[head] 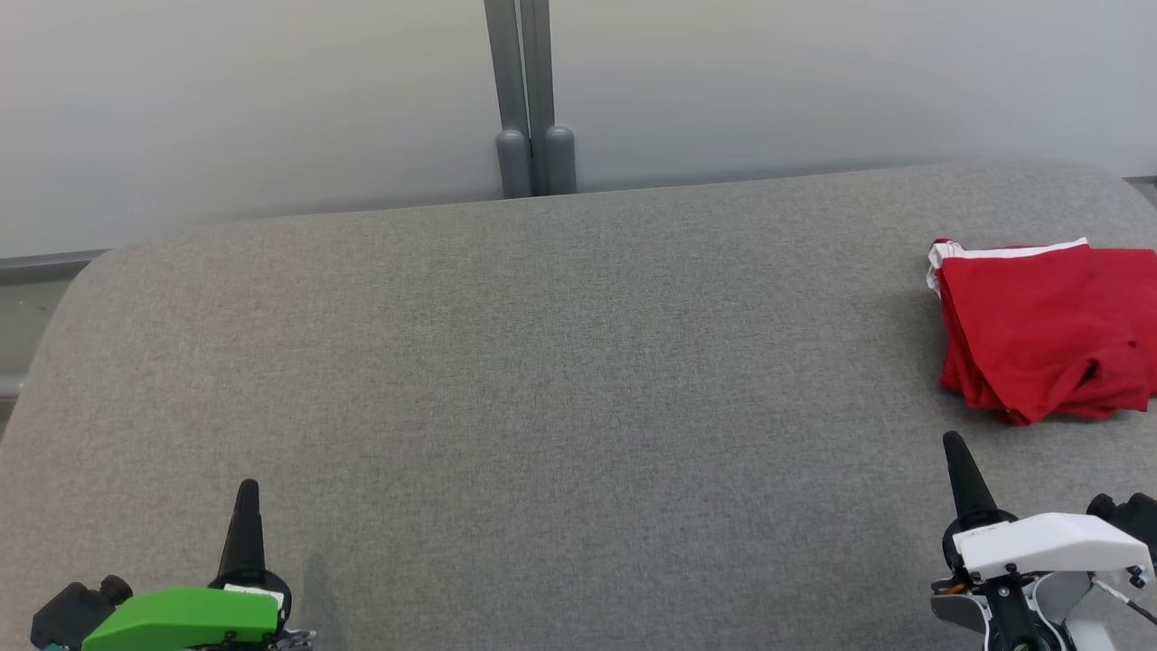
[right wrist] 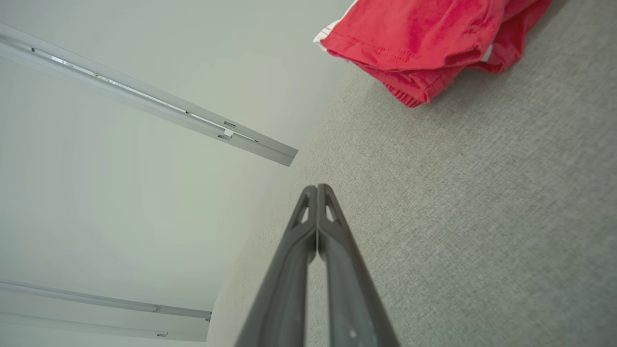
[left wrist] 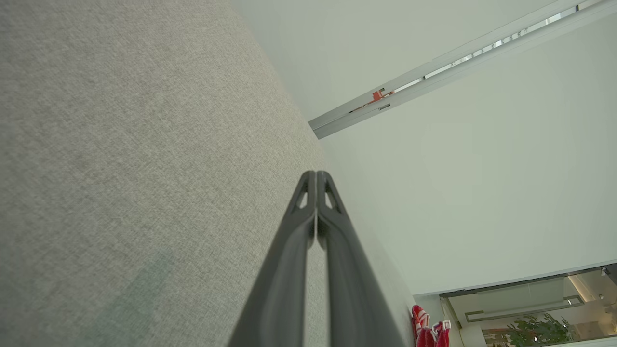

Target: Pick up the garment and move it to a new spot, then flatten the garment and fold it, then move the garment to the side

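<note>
Red garment point(head: 1039, 330) lies folded at the frame's right edge on the worktop point(head: 542, 380). Left gripper point(head: 246, 497) and right gripper point(head: 956, 448) have fingers closed and empty. Looks all done!

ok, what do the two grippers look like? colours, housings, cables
Left gripper: two long dark tapered fingers with slotted cut-outs near the tips, a green housing, and a black module beside it. Right gripper: the same dark fingers, a white housing, and a thin cable below the housing.
</note>
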Available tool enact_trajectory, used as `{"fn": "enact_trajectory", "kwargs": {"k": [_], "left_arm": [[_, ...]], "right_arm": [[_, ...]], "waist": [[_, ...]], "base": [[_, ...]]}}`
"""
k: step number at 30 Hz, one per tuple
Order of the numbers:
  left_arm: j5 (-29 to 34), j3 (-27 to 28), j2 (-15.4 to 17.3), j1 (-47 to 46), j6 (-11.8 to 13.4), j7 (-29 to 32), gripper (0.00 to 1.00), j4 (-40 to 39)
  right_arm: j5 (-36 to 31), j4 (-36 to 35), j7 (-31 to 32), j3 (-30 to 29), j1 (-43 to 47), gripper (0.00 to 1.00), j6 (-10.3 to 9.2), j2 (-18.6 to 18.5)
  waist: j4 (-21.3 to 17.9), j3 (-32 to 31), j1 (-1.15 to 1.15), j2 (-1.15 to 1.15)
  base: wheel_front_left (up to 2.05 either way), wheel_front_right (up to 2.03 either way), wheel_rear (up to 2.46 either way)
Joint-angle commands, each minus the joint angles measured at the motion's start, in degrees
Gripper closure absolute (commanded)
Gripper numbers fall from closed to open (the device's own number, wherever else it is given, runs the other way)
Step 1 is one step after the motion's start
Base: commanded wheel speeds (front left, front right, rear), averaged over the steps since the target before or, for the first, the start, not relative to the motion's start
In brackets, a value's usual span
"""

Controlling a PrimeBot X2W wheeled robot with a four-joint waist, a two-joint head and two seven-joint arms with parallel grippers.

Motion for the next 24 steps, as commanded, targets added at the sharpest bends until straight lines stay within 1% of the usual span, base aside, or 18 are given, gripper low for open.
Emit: {"fn": "enact_trajectory", "kwargs": {"k": [1,24], "left_arm": [[-1.79,0.31,0.43,-1.62,-0.41,0.35,1.0,-0.35],[-13.08,1.07,0.52,-4.21,-0.93,3.58,1.0,0.36]], "right_arm": [[1.89,-0.68,0.39,-0.18,-1.27,1.0,0.03,-0.39],[15.3,-0.65,3.5,-0.35,-2.72,1.0,0.03,-0.45]], "waist": [[0.0,0.01,0.0,0.0],[0.05,0.11,0.0,0.0]], "base": [[0.0,0.0,0.0],[0.0,0.0,0.0]]}}
